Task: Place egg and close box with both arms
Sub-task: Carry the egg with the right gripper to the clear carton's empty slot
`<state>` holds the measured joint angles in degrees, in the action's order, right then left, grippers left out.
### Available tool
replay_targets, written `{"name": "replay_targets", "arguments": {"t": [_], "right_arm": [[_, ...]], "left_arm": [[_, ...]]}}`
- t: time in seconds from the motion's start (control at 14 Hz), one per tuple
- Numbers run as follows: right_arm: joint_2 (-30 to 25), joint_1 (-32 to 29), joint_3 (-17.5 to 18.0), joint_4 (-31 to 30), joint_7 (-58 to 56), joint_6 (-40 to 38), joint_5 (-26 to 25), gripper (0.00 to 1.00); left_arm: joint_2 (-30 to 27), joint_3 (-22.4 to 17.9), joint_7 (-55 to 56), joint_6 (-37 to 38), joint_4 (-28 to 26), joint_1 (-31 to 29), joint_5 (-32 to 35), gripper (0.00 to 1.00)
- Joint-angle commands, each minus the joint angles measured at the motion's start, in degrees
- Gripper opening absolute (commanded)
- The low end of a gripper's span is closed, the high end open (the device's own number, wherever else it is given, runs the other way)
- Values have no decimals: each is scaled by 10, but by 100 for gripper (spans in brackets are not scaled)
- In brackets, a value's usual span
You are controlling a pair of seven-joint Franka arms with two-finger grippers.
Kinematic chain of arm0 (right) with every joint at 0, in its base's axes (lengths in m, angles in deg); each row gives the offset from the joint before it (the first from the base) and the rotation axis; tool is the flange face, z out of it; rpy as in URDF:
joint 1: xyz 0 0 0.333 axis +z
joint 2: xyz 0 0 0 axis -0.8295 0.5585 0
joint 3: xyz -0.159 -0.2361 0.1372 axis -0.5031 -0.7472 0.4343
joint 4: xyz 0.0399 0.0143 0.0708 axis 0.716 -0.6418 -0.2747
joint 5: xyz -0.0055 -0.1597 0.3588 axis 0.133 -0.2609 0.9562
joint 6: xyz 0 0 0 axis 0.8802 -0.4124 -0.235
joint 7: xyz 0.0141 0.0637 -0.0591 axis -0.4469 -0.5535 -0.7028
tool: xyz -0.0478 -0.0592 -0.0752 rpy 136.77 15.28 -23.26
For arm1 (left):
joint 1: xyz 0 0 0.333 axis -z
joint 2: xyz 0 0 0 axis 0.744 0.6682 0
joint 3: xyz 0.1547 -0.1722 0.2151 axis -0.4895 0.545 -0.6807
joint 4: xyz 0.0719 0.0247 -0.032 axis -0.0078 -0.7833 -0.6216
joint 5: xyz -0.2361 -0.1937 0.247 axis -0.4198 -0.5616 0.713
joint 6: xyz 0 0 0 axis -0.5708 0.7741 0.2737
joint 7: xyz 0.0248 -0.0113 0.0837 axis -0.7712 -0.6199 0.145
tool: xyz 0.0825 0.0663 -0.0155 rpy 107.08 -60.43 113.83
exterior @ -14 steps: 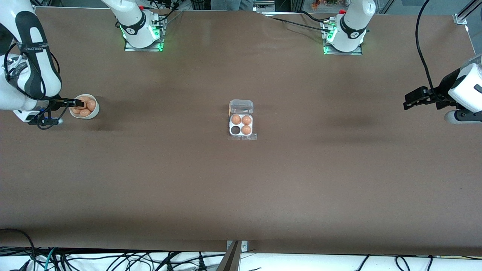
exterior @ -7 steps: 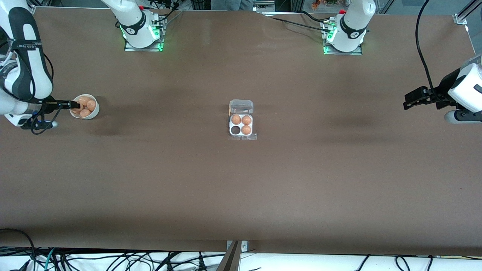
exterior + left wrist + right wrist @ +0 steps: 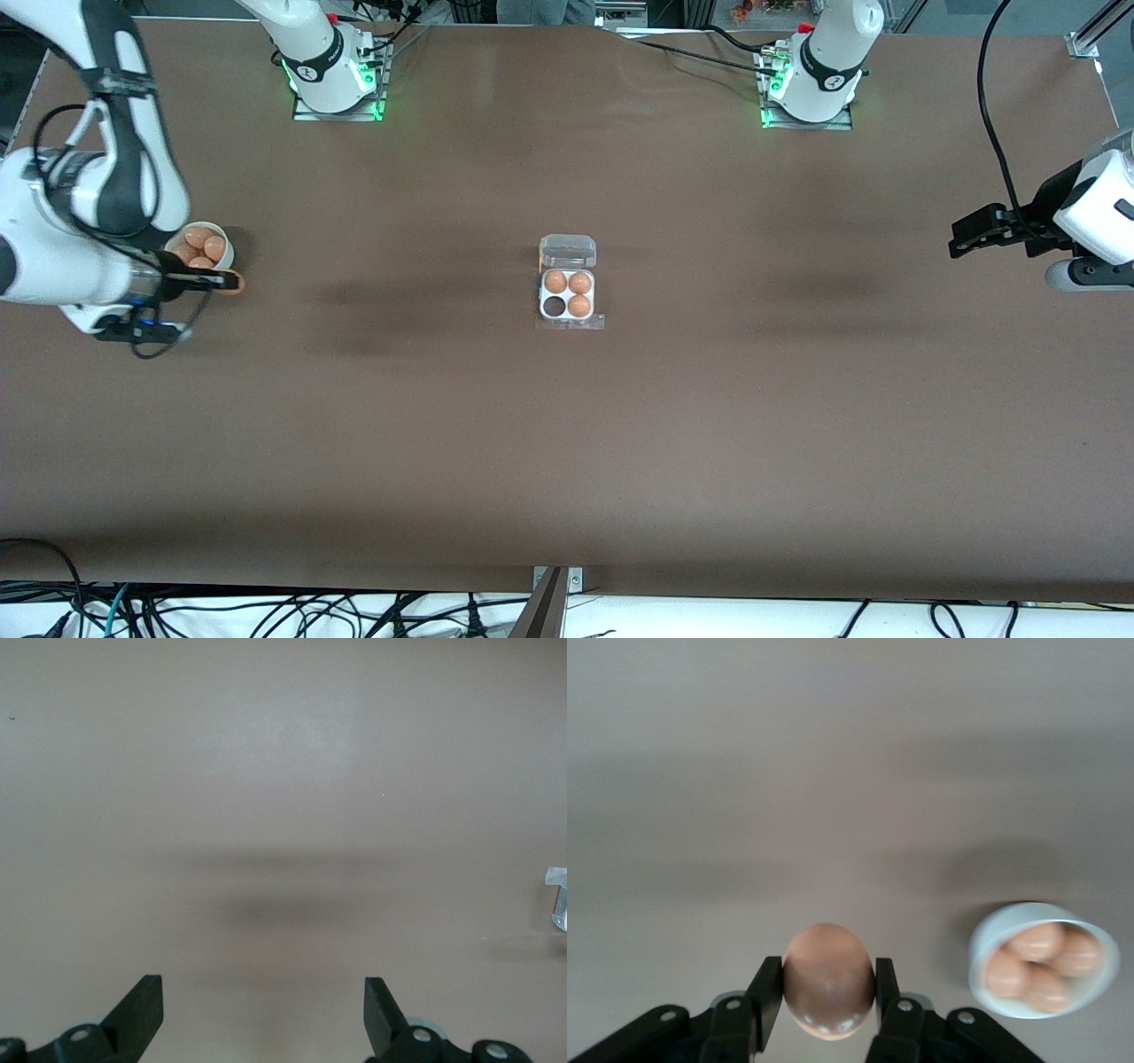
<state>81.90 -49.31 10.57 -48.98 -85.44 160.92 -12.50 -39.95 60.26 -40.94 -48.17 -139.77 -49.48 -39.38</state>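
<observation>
**Q:** What are the largest elements shown?

**A:** The brown table (image 3: pixel 567 425) fills the front view. The two white arms stand at its ends. The right arm (image 3: pixel 80 230) reaches down near the bowl at its own end; the left arm (image 3: pixel 1094 217) waits in the air over its own end of the table.

**Q:** Where is the box, and how does it stand?

**A:** The box (image 3: pixel 568 294) sits near the table's middle, well apart from both grippers. Its clear lid (image 3: pixel 568 251) is swung open and lies on the side farther from the front camera. Three cells hold eggs; the fourth cell (image 3: pixel 555 307), the nearer one toward the right arm's end, shows dark.

**Q:** And the bowl?

**A:** The round white bowl (image 3: pixel 204 248) stands toward the right arm's end and holds several tan eggs, seen also in the right wrist view (image 3: pixel 1044 961).

**Q:** What of the grippers?

**A:** The right gripper (image 3: pixel 217 282) hangs over the table just beside the bowl, its jaws clamped on the egg (image 3: pixel 828 979), one finger on each side. In the front view the egg (image 3: pixel 232 283) shows at the fingertips. The left gripper (image 3: pixel 961 241) hovers over bare table with jaws spread wide and nothing between them; the left wrist view shows both fingers (image 3: pixel 142 1005) apart.
</observation>
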Motion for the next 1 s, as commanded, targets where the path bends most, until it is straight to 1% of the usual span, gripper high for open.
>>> {"name": "replay_targets", "arguments": {"t": [0.0,0.07,0.14,0.21,0.43,0.64,0.71,0.79,0.93], "right_arm": [[4,-1,85,34,138,-8,1,38],[18,9,108,50,182,-5,1,38],[33,27,122,72,227,-4,2,38],[48,52,125,91,274,-4,1,38],[99,135,125,153,384,-3,-1,38],[172,208,125,239,465,-1,-2,38],[195,229,125,262,492,11,-2,38],[212,242,126,278,519,29,-1,38],[232,271,125,285,549,70,-1,38]], "left_arm": [[-6,0,-11,6,-7,-3,-1,100],[-6,0,-11,6,-7,-3,-1,100],[-6,0,-11,6,-7,-3,-1,100],[-6,0,-11,6,-7,-3,-1,100],[-6,0,-11,6,-7,-3,-1,100],[-6,0,-11,6,-7,-3,-1,100],[-6,0,-11,6,-7,-2,-1,100],[-6,0,-11,6,-7,-3,-1,100],[-6,0,-11,6,-7,-3,-1,100]]}}
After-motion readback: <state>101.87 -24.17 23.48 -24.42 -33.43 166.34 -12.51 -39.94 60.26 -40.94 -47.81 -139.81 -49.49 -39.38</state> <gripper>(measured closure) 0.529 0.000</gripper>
